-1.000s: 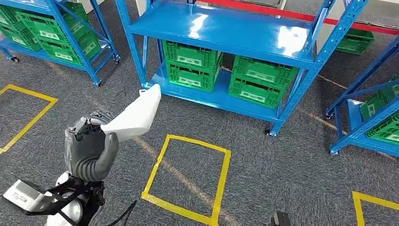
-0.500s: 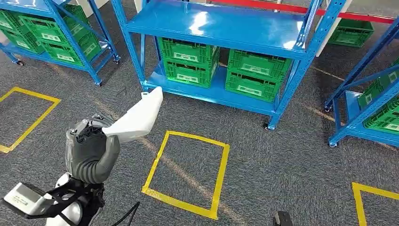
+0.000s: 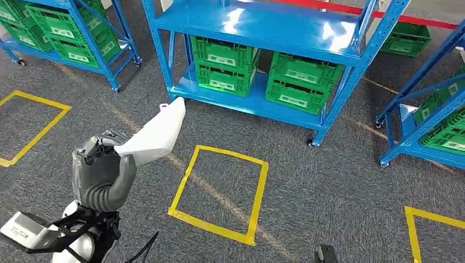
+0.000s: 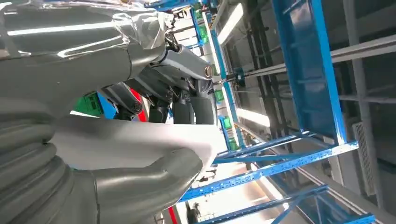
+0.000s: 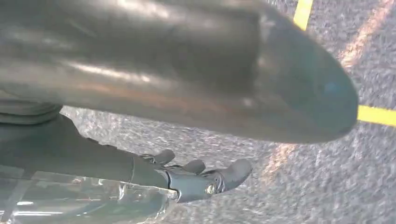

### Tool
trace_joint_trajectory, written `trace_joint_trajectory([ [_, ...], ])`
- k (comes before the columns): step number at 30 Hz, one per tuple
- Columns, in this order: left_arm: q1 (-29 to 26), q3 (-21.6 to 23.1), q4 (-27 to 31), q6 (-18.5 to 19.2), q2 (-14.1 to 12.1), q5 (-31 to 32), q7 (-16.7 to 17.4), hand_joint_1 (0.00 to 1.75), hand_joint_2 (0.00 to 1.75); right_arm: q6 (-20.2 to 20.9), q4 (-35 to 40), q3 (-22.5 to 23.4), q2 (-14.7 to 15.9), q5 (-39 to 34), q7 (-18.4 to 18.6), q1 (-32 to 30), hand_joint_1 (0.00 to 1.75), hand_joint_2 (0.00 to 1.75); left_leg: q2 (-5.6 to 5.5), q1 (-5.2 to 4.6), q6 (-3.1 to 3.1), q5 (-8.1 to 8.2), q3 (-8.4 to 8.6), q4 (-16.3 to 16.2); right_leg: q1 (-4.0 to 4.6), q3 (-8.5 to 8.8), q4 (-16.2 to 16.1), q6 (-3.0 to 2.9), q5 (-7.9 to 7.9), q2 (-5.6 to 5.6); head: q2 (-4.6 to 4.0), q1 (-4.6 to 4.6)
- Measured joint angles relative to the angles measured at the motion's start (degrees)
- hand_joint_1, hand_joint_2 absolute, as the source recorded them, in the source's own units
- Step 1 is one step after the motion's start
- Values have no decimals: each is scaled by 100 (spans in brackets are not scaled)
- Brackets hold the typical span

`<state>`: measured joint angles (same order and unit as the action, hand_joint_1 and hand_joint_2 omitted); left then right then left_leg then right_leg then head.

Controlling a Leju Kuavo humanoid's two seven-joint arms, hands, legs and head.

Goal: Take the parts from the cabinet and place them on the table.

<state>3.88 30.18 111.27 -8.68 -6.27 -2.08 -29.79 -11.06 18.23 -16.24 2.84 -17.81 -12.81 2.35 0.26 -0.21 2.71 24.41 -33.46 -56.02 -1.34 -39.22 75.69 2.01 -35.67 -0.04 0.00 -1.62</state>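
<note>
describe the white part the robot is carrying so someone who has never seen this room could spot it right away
Start at the blue shelving rack holding green crates on its lowest shelf. On the grey carpet in front of it, the left robot hand grips the white part, a long, smooth, tapering plastic piece angled up toward the rack. It is the one plain white item among blue, green and yellow floor tape.

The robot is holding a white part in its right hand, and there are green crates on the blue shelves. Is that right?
Not quite. The white part is in the left hand, not the right; the head view shows it, on the arm coming in at the left. The rest is right: green crates sit on the blue shelves.
</note>
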Motion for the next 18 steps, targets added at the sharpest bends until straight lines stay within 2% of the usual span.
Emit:
trace_joint_trajectory([
  [1, -2, 0, 0, -9, 0, 7, 2, 175, 175, 0, 0, -11, 0, 2, 0, 1, 0, 0, 1, 0, -8, -48, -77, -18, -1, 146, -128, 71, 141, -1, 0, 2],
  [2, -2, 0, 0, -9, 0, 15, 2, 175, 175, 0, 0, -15, 0, 2, 0, 5, 0, 0, -1, 1, -19, -88, -141, -39, -3, 378, -463, 133, 338, -1, 0, 4],
  [3, -2, 0, 0, -9, 2, 20, 0, 175, 175, 0, 0, -20, 2, 2, 0, 9, 0, 0, -4, 3, -40, -123, -204, -65, -5, 687, -940, 172, 523, -1, 0, 2],
  [4, -2, 0, 2, -9, 2, 20, 2, 175, 175, 0, 2, -22, 7, 2, 0, 16, 0, 0, -10, 3, -64, -162, -264, -106, -5, 1063, -1529, 153, 600, -1, 0, 4],
  [5, -4, -2, 9, -11, 2, 20, 2, 175, 175, 0, 2, -26, 11, 2, 0, 33, 0, 0, -14, -34, -101, -194, -328, -140, 33, 1324, -1928, 76, 446, 0, 0, 7],
  [6, -10, 0, 15, -26, 2, 22, 7, 175, 175, 0, 2, -31, 15, 2, 0, 37, 0, 0, -5, -23, -130, -250, -346, -141, 42, 1311, -1989, 10, 439, 19, 0, -18],
  [8, -10, 0, 24, -26, 4, 35, 11, 175, 175, 0, 2, -50, 20, 2, 4, 25, 0, 0, -1, -9, -192, -362, -369, -122, 72, 1216, -1948, -41, 497, 20, 0, 0],
  [9, -20, 0, 28, -26, 2, 37, 13, 175, 175, 0, 2, -59, 20, 2, 4, 12, 0, 0, -15, -23, -226, -410, -391, -117, 40, 1132, -1977, -112, 555, 15, 0, -7],
  [10, -23, -4, 31, -29, -2, 37, 13, 175, 175, 0, 4, -66, -2, 2, 4, 25, 0, 0, -28, 7, -260, -308, -451, -144, -2, 1098, -1978, -193, 620, -3, 0, 9],
  [11, -24, -7, 35, -35, -2, 37, 15, 175, 175, 0, 4, -66, 4, 2, 7, 31, 0, 0, -31, 17, -305, 45, -539, -354, 6, 1026, -1975, -262, 683, -11, 0, -22],
  [13, -25, -7, 37, -37, -7, 37, 15, 175, 175, 0, 4, -68, 4, 2, 7, 33, 0, 0, -30, 55, -374, 730, -756, -1204, 19, 909, -1966, -282, 815, -25, 0, -28],
  [14, -26, -7, 37, -39, -9, 37, 15, 175, 175, 0, 4, -70, 4, 2, 7, 32, 0, 0, -30, 66, -395, 925, -846, -1684, 30, 816, -1956, -280, 885, -27, 0, -35],
  [15, -28, -7, 37, -39, -11, 37, 15, 175, 175, 0, 4, -70, 4, 2, 7, 30, 0, 0, -30, 78, -401, 921, -854, -1950, 33, 734, -1944, -273, 943, -28, 0, -33],
  [16, -31, -7, 37, -42, -13, 37, 15, 175, 175, 0, 4, -70, 4, 2, 7, 31, 0, 0, -29, 84, -400, 797, -770, -1987, 35, 656, -1931, -267, 997, -28, 0, -31],
  [17, -31, -7, 37, -40, -13, 37, 15, 175, 175, 0, 4, -70, 4, 2, 7, 33, 0, 0, -30, 84, -390, 574, -546, -1784, 37, 564, -1917, -253, 1058, -27, 0, -33],
  [18, -31, -7, 37, -39, -13, 37, 15, 175, 175, 0, 4, -70, 4, 2, 7, 32, 0, 0, -31, 83, -368, 387, -213, -1375, 41, 488, -1914, -237, 1113, -22, 0, -35],
])
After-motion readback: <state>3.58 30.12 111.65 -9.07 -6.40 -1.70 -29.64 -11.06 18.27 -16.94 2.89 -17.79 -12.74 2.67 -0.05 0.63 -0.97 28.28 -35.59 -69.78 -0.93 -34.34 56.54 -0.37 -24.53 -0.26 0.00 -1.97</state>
